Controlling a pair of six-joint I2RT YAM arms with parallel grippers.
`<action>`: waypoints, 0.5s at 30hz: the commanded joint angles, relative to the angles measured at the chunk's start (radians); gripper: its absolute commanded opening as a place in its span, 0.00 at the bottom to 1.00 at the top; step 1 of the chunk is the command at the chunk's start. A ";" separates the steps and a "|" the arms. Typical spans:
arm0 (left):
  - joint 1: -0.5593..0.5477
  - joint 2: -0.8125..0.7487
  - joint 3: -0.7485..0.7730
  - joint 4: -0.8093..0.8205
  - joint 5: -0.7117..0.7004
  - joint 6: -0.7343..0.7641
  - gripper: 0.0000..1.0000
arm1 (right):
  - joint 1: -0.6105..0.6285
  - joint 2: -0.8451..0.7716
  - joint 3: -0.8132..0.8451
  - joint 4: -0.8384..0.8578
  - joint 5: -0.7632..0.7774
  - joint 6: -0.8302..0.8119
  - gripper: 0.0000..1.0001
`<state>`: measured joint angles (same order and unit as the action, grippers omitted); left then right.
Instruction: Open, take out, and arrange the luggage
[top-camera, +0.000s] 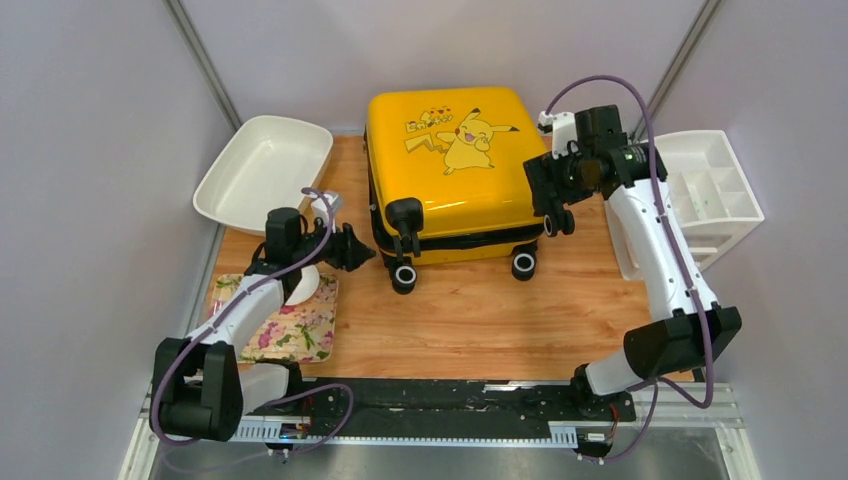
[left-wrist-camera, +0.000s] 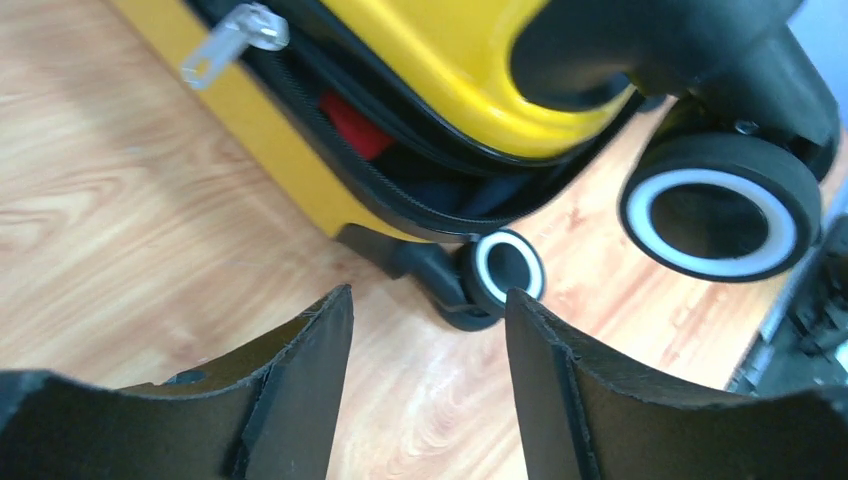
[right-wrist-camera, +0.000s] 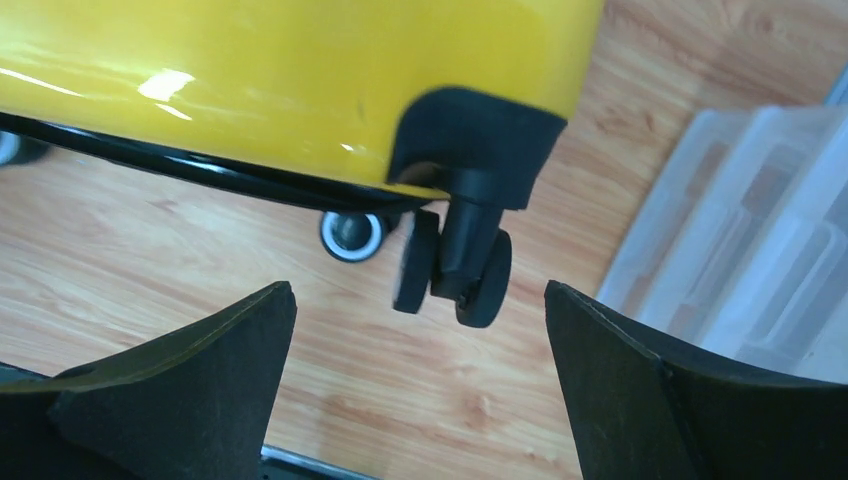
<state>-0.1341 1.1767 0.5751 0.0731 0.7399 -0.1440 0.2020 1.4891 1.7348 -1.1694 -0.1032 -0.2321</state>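
- Left tool (left-wrist-camera: 428, 300) is hovering low over the wooden counter (top-camera: 470, 320), with its two fingers standing apart and nothing between them.
- Right tool (right-wrist-camera: 420, 290) is hanging on the other side, its fingers spread very wide and also gripping nothing.
- Between them, the large yellow hard-shell suitcase with a cartoon print (top-camera: 450, 195) is lying flat on the middle of the counter, toward the far side. Its lid is facing up, its long axis is running from near to far, and its black wheels are pointing toward the arms.
- Each tool is waiting just beside one near corner, so the suitcase is lying to the right of the left tool and to the left of the right tool.
- At the near-left corner the black zipper seam (left-wrist-camera: 380, 185) is gaping a little and showing something red and something dark inside. The silver zipper pull (left-wrist-camera: 235, 40) is hanging further along that left side.
- This gap is lying straight ahead of the left fingers, so I am judging that the opening move belongs to the left arm.
- Before the right tool, only a black twin wheel (right-wrist-camera: 455, 270) and closed shell are showing.
- A white rectangular dish (top-camera: 260, 165) and a white divided plastic organiser (top-camera: 710, 190) are standing on the two sides of the suitcase.
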 joint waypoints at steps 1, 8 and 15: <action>0.066 -0.026 0.051 -0.022 -0.115 0.003 0.67 | -0.003 0.016 -0.118 0.033 0.154 -0.078 1.00; 0.087 0.184 0.288 -0.197 -0.007 0.398 0.67 | -0.013 0.076 -0.192 0.037 0.218 -0.107 0.99; 0.087 0.358 0.449 -0.263 0.087 0.583 0.59 | -0.016 0.102 -0.176 -0.039 0.045 -0.104 0.88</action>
<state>-0.0505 1.4490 0.9024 -0.1131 0.7425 0.2588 0.1905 1.5940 1.5364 -1.1732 0.0273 -0.3164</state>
